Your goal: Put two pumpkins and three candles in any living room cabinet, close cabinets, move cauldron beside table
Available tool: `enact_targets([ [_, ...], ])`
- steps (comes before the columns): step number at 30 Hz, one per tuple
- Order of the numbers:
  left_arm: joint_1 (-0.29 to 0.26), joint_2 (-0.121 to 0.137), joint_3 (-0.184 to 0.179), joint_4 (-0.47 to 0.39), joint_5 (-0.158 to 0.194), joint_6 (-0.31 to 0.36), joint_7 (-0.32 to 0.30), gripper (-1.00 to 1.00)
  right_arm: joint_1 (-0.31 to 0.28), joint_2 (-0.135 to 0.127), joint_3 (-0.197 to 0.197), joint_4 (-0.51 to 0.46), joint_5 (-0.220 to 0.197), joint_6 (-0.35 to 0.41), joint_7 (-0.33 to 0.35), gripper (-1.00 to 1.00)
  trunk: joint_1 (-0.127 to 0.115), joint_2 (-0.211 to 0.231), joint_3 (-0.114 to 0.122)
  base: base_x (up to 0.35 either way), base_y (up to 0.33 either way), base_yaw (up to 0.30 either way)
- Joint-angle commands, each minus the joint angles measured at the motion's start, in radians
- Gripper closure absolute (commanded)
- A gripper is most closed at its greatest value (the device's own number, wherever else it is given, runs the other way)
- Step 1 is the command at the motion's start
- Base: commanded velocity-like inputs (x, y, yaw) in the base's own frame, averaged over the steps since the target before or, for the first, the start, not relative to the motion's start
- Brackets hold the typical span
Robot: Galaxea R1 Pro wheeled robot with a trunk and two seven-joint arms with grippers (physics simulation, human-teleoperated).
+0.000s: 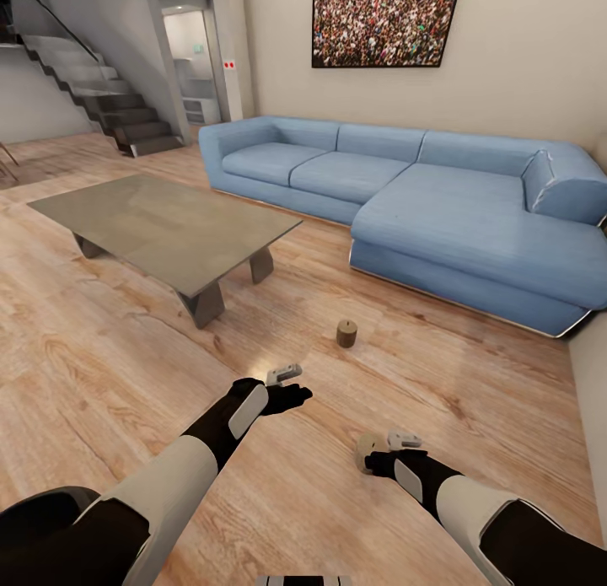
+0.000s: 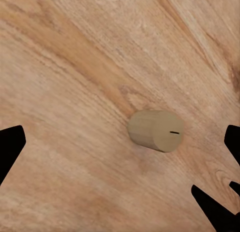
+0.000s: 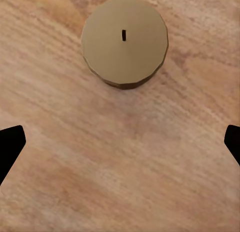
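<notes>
A brown candle (image 1: 346, 332) stands upright on the wood floor between the table (image 1: 169, 223) and the sofa. A second, tan candle (image 1: 368, 447) stands right beside my right gripper (image 1: 386, 456). In the right wrist view this candle (image 3: 124, 42) is seen from above, wick up, just ahead of the open fingers (image 3: 10, 147). My left gripper (image 1: 291, 389) hovers open over the floor. In its wrist view a candle (image 2: 156, 130) stands on the planks, apart from the fingers (image 2: 10, 149). The pumpkins and cabinet are out of view; the cauldron shows in part at the lower left edge.
A blue corner sofa (image 1: 438, 206) runs along the back and right. The low table sits at the left with a block leg (image 1: 205, 303) nearest me. Stairs (image 1: 110, 105) and a doorway lie at the far left. Floor surrounds both arms.
</notes>
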Motion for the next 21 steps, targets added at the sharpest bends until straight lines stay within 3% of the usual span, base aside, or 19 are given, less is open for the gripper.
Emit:
enact_targets([
  [1, 0.0, 0.0, -0.002, -0.001, 0.01, 0.002, 0.009, -1.0, 0.0, 0.0, 0.009, -0.002, -0.008, 0.006, -0.005, -1.0, 0.0, 0.0, -0.001, 0.0, 0.0, 0.0],
  [21, 0.0, 0.0, -0.002, -0.001, 0.01, -0.001, 0.009, -1.0, 0.0, 0.001, 0.009, -0.002, -0.008, 0.006, -0.005, -1.0, 0.0, 0.0, -0.001, 0.047, 0.0, 0.0],
])
